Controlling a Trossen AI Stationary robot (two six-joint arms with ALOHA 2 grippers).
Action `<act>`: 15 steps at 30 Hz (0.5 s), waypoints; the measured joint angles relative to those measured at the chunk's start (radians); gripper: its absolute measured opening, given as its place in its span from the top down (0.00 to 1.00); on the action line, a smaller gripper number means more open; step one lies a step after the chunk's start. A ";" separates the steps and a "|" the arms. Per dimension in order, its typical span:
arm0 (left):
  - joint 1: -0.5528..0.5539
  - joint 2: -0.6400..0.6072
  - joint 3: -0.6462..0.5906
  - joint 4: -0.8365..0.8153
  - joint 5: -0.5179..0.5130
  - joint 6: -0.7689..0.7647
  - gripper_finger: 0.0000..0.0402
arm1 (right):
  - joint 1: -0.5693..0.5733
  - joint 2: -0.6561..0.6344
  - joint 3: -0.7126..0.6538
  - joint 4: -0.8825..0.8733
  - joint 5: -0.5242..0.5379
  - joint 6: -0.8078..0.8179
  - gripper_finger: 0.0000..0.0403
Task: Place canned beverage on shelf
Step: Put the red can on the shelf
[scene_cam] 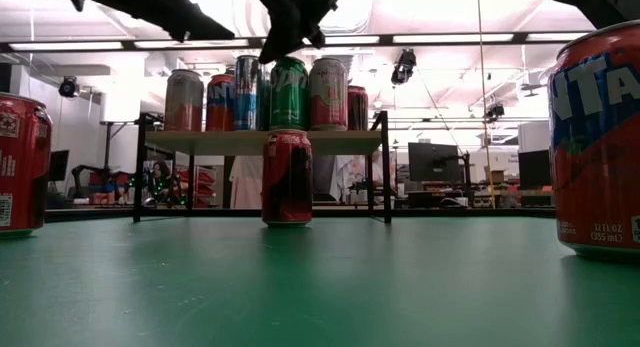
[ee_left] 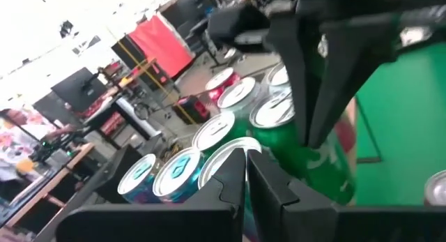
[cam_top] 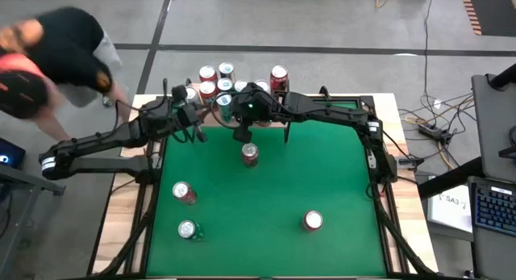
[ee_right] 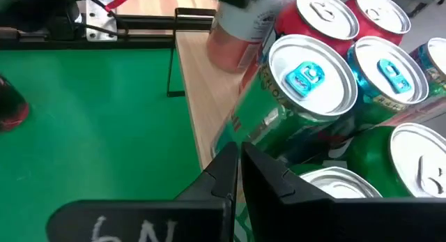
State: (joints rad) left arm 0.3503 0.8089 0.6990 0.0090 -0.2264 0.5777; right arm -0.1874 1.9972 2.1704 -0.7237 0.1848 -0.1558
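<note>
Right fingers (ee_right: 237,174): pressed together, holding nothing, poised just above the green can (scene_cam: 288,93) at the front of the shelf (scene_cam: 262,142).
Left fingers (ee_left: 245,183): closed and empty, over the cans at the shelf's left end, near the right fingers.
Shelf: light-wood board on thin black legs at the far edge of the green surface (cam_top: 322,175); carries a tight cluster of upright cans.
Loose cans: a red can (cam_top: 250,154) stands upright just in front of the shelf; three more (cam_top: 184,193) (cam_top: 189,229) (cam_top: 313,221) stand well apart nearer the front edge.
Person (cam_top: 48,58): beyond the surface's far-left corner.
</note>
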 joint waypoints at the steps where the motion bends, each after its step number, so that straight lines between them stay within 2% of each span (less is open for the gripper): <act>1: 0.009 0.015 0.007 -0.001 0.000 0.004 1.00 | -0.001 0.000 0.000 0.002 -0.001 -0.005 0.97; 9: 0.040 0.113 0.071 -0.019 -0.002 0.016 1.00 | -0.001 -0.001 0.000 0.051 -0.002 -0.037 0.97; 15: 0.040 0.142 0.093 -0.043 -0.003 0.000 1.00 | -0.001 -0.002 0.000 0.072 -0.002 -0.056 0.97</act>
State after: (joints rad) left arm 0.3901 0.9508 0.7918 -0.0337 -0.2298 0.5776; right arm -0.1888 1.9957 2.1702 -0.6517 0.1827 -0.2113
